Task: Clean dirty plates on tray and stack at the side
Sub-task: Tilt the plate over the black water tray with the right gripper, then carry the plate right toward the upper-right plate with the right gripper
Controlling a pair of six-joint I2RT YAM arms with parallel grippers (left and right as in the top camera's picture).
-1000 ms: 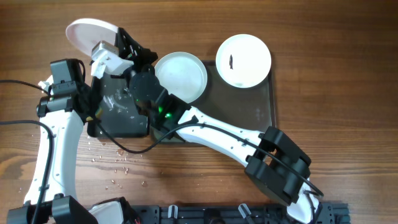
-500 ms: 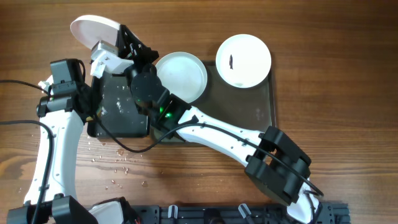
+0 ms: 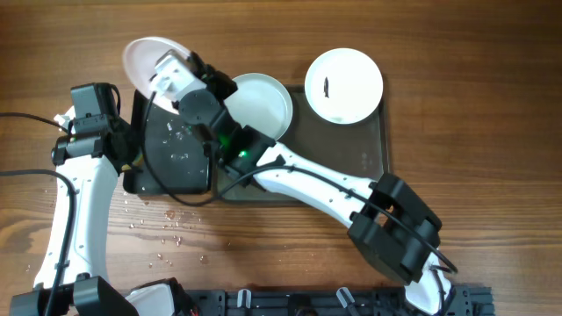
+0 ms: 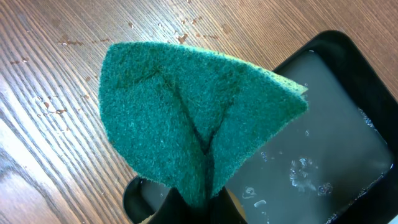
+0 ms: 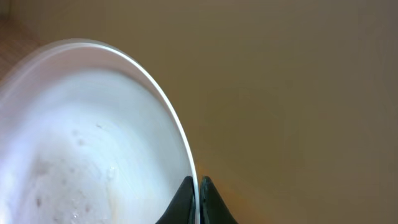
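First plate (image 3: 139, 58) up in the air, off the big grey-green tray (image 3: 351, 154), tilted by the far left corner of the small black tray (image 3: 198, 180). Pinched at its rim by the right gripper (image 5: 198, 199), both fingers squeezed tight on the thin edge. Faint wet marks on its inside. Second plate (image 3: 268, 101) flat on the big grey-green tray, at its far edge near the left end, partly under the right arm (image 3: 307, 184). Third plate (image 3: 351, 83) flat at the far right corner of the same tray, apart from the second, with a small dark smear (image 3: 327, 86) near its middle. Small black tray just beside the left end of the big one, with shallow water (image 4: 323, 143) in it. Left gripper (image 4: 199, 211) at the left edge of the small black tray, clenched on a folded green sponge (image 4: 186, 118). Little water drops (image 3: 167, 233) on the wooden table (image 3: 474, 105) by the small black tray's near edge
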